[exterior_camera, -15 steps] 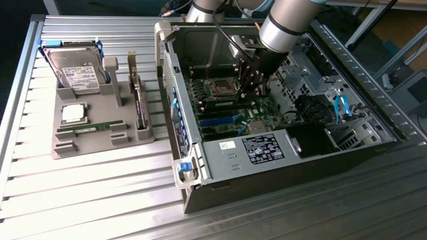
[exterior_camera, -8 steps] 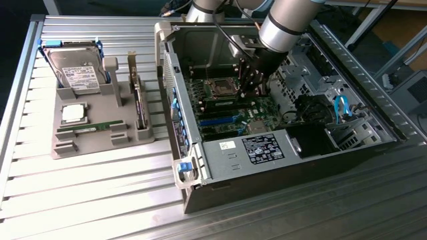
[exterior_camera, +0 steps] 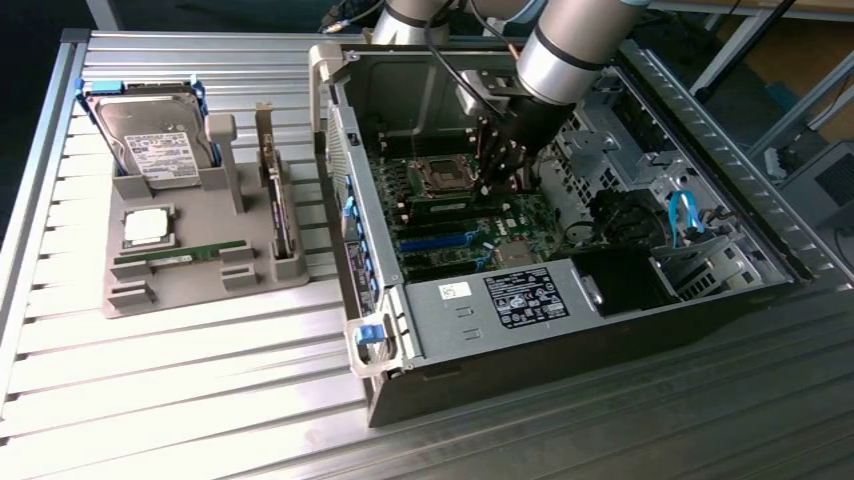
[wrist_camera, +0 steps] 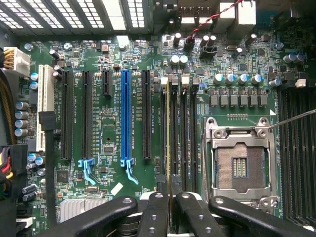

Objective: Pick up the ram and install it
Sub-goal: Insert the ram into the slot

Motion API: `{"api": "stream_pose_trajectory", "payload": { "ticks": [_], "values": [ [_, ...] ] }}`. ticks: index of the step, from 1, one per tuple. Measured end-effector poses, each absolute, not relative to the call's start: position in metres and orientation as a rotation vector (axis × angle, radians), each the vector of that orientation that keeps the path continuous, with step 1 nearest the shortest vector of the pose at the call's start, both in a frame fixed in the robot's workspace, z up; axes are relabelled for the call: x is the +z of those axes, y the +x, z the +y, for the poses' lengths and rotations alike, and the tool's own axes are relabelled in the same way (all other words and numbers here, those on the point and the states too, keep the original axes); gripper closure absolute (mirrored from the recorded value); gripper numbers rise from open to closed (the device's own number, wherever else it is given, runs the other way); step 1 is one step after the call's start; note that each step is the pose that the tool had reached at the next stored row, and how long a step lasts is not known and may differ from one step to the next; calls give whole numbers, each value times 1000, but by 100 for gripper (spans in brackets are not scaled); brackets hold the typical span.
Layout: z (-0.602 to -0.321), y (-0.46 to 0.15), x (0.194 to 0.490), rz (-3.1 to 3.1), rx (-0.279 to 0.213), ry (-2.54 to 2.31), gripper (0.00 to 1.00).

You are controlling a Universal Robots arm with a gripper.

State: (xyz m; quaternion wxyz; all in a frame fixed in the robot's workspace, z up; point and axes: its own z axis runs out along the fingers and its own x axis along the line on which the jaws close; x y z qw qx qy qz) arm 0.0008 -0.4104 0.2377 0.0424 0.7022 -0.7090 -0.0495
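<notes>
Between the jaws, which were pressed in on it from both sides, the ram (wrist_camera: 170, 129) was seen edge-on as a thin pale strip. It was lined up along one of the memory slots (wrist_camera: 181, 133) of the motherboard (wrist_camera: 106, 94), and whether it was fully seated could not be told. The gripper (wrist_camera: 171, 198) was set at one end of that slot, its black fingers (wrist_camera: 156, 212) flanked by two outer black links. Just beside the jaws on one side, the open processor socket (wrist_camera: 240, 165) with its metal frame was found, and a row of capacitors (wrist_camera: 236, 79) was ranged past it. On the other side, a little further off, a blue expansion slot (wrist_camera: 125, 116) and several black expansion slots (wrist_camera: 67, 116) were laid parallel to the ram, with a white slot (wrist_camera: 45, 106) outermost. Closest to the fingers were the socket frame and the neighbouring memory slots. In the exterior view the arm (exterior_camera: 574, 50) was shown reaching down into an open computer case (exterior_camera: 441, 360) laid on a slatted metal table (exterior_camera: 200, 400), with the case walls around the jaws and a black power supply (exterior_camera: 534, 295) and a blue cable (exterior_camera: 685, 215) near them. Well apart from the jaws, outside the case toward the exterior view's left, a grey fixture (exterior_camera: 174, 292) was seen. On it a hard drive (exterior_camera: 154, 140), a square silver processor chip (exterior_camera: 147, 228), an upright dark expansion card (exterior_camera: 276, 205) and a second green stick (exterior_camera: 180, 257) were held.
</notes>
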Motion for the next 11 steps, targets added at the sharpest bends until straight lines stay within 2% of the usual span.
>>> {"api": "stream_pose_trajectory", "payload": {
  "ticks": [11],
  "values": [
    [-410, 1, 237, -2169, -151, 2148, 87]
  ]
}}
